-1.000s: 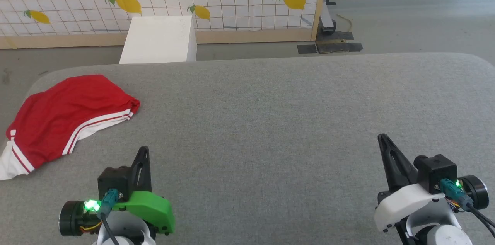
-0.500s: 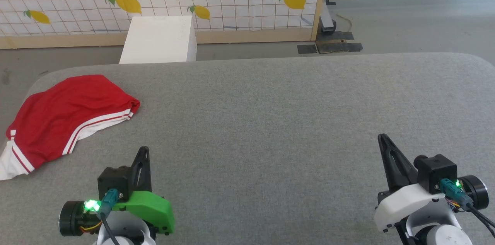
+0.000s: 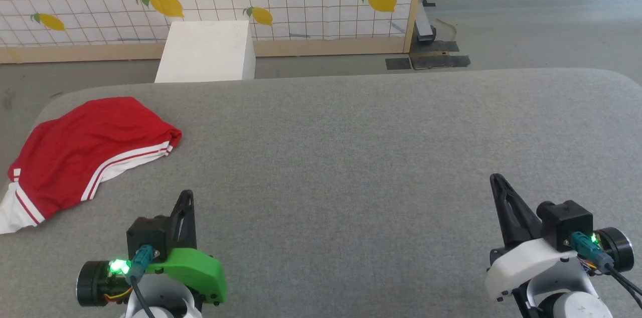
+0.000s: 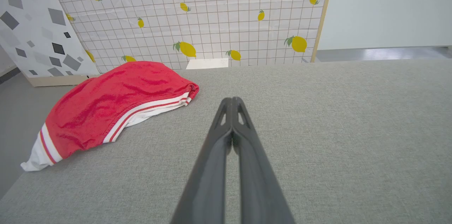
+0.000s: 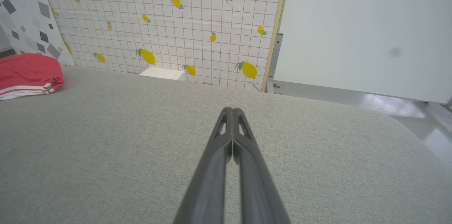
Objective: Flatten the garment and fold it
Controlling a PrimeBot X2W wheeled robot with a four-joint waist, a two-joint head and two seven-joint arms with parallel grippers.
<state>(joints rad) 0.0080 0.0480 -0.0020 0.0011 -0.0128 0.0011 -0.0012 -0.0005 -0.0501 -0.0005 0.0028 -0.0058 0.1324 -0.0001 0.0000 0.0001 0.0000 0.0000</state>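
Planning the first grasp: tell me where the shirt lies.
The shirt lies bunched at the table's far left corner in the head view, ahead and left of the left tool.

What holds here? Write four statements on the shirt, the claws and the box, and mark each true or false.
1. The garment lies crumpled near the table's left edge. True.
2. The left claw grips the garment. False: it is shut on nothing, apart from it.
3. The right claw is shut. True.
4. The white box stands on the table. False: it stands on the floor beyond it.
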